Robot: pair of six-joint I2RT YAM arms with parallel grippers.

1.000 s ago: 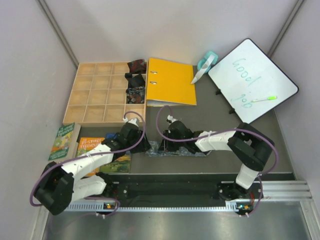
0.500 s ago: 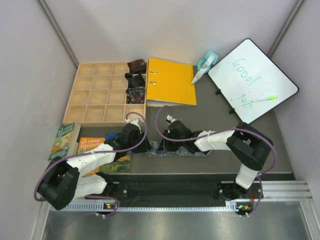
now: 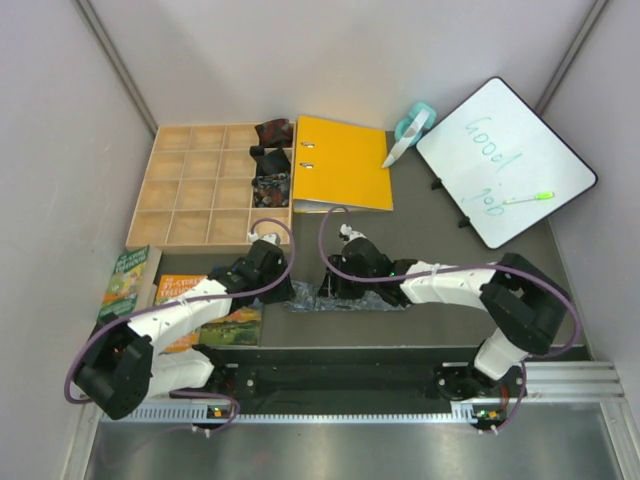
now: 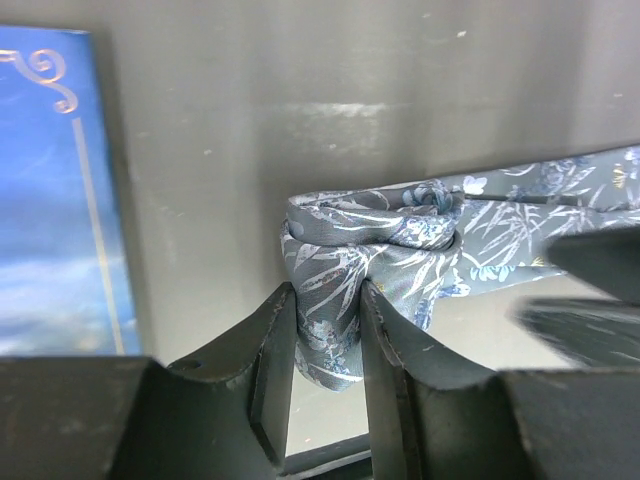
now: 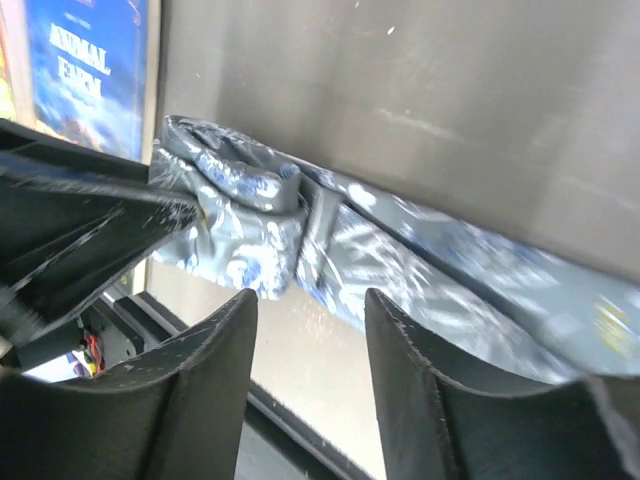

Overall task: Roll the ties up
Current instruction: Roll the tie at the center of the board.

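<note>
Table: you are working on a dark grey tabletop (image 3: pixel 440 240) boxed in by pale walls.
Tie: your silvery blue tie (image 3: pixel 345 300) lies flat in the lower centre of the overhead view. Its left end is wound into a small roll.
Left gripper: your left gripper (image 4: pixel 325 300) is clamped on that roll. Both fingers (image 4: pixel 275 340) press on the fabric, and the free length runs off to the right of the wrist frame.
Right gripper: your right gripper (image 5: pixel 310 300) has its jaws apart with nothing between them. It sits just beside the roll, over the flat length of tie.
Tray: your wooden compartment tray (image 3: pixel 200 178) sits at upper left. Three rolled ties (image 3: pixel 268 160) sit in its right-hand column.
Nearby: a yellow binder (image 3: pixel 345 165) is right of the tray, a whiteboard (image 3: pixel 505 160) sits at upper right, and books (image 3: pixel 125 282) lie at lower left.
</note>
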